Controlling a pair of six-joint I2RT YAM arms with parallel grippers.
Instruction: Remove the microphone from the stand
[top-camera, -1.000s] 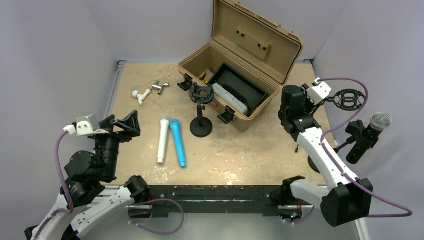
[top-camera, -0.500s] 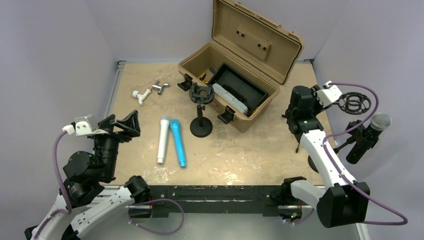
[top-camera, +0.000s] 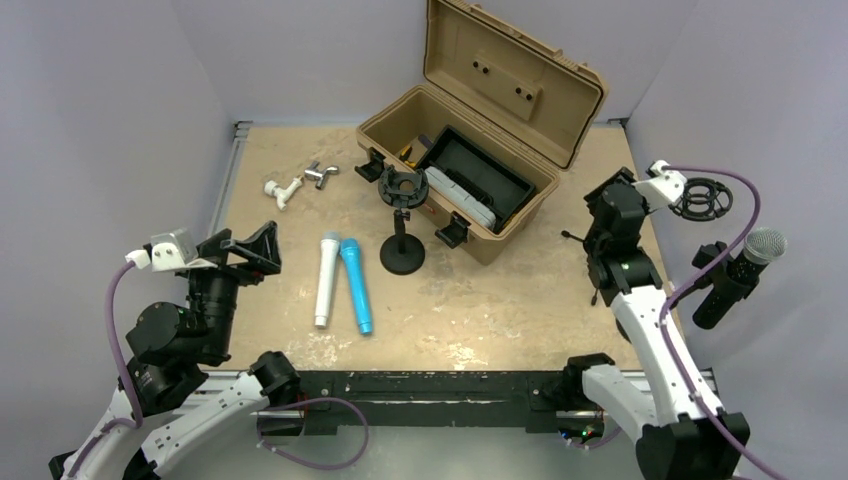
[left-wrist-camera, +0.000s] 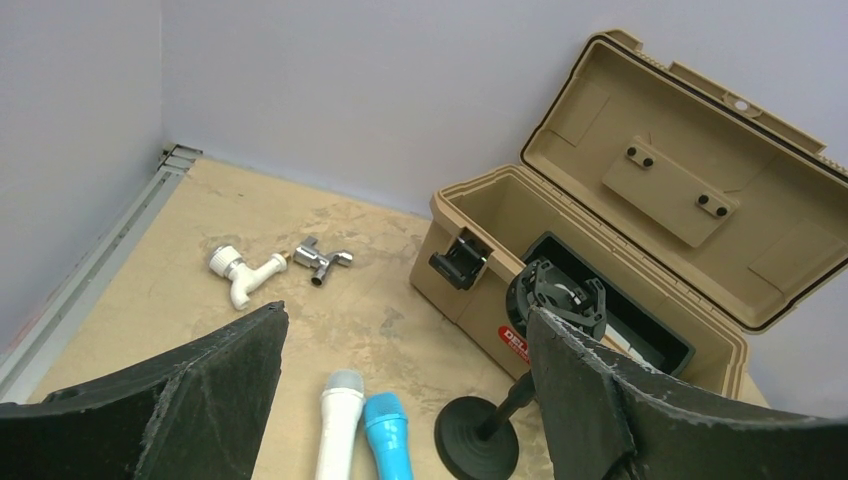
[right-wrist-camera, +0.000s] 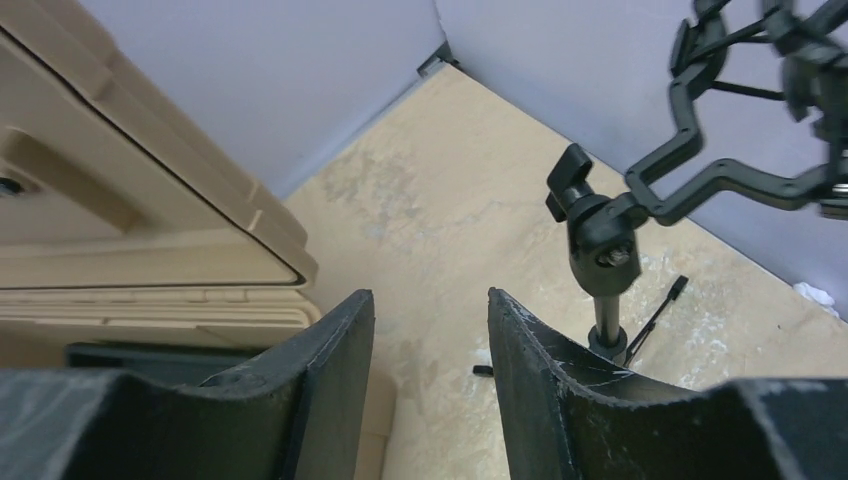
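At the right edge of the table (top-camera: 500, 300) the microphone (top-camera: 748, 265) sits clipped in its stand (top-camera: 712, 260), right of the half-open, empty right gripper (right-wrist-camera: 430, 320). Reaching across could snag the nearby shock mount (right-wrist-camera: 720, 150) or topple the stand. Well apart, the left gripper (left-wrist-camera: 400, 340) gapes wide, empty.

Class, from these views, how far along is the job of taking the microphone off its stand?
Done: nothing yet; the microphone is still clipped in its stand on the right. In hand: the right gripper is nearby, open and empty. Left: grip the microphone and lift it free. The left gripper hangs open.
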